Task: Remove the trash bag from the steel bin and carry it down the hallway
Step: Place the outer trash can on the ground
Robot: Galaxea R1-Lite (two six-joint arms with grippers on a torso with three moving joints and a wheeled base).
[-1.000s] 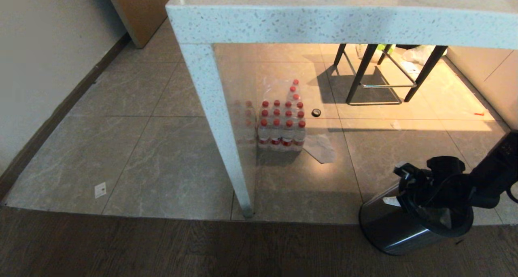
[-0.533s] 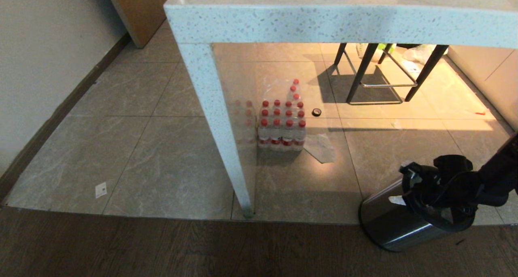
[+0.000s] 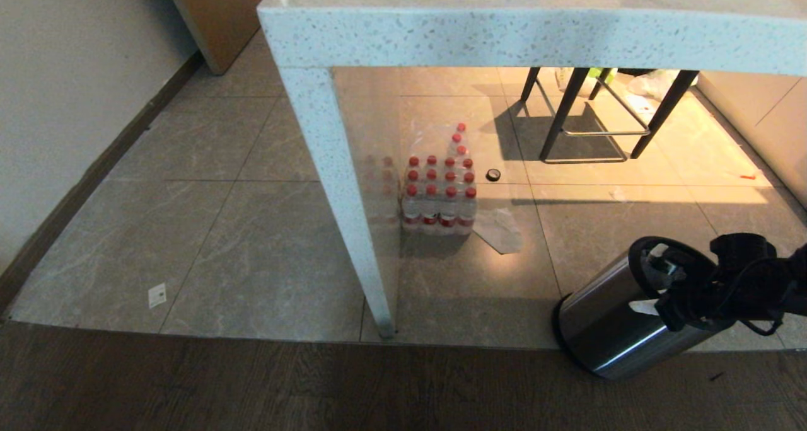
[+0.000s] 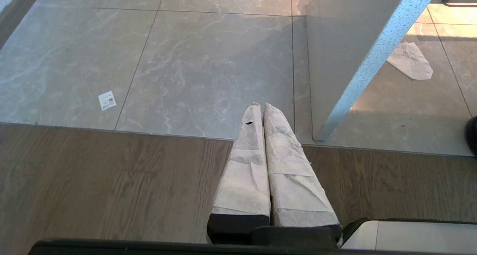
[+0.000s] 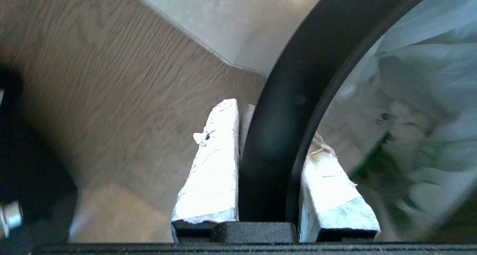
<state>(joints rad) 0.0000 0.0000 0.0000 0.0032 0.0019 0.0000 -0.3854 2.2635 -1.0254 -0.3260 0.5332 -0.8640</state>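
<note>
Right wrist view: the black ring trim (image 5: pixel 283 109) of the small brushed-steel cylindrical bin (image 3: pixel 615 324) is seen clamped between the tape-wrapped jaws of the right gripper (image 5: pixel 274 143), one finger (image 5: pixel 216 165) outside the rim and one inside. Within the bin's mouth the thin white plastic trash bag with green print (image 5: pixel 410 98) is glimpsed, not yet lifted out. In the head view the bin is shown leaning on the tile floor (image 3: pixel 265 242) at the edge of the dark wood flooring (image 3: pixel 189 387), its long axis tilted, base toward the speckled stone surface (image 3: pixel 504 34) and mouth angled up toward the right arm. The step in hand is judged to be taking hold at the rim; the bag itself appears not yet gripped. The next move would call for the rim to be released and the bag's edge or handle pinched. The left gripper (image 4: pixel 260 109) is parked over the floor, jaws pressed together, empty. Farther off, a pack of red-capped water bottles (image 3: pixel 439 191) is stood under the surface.
</note>
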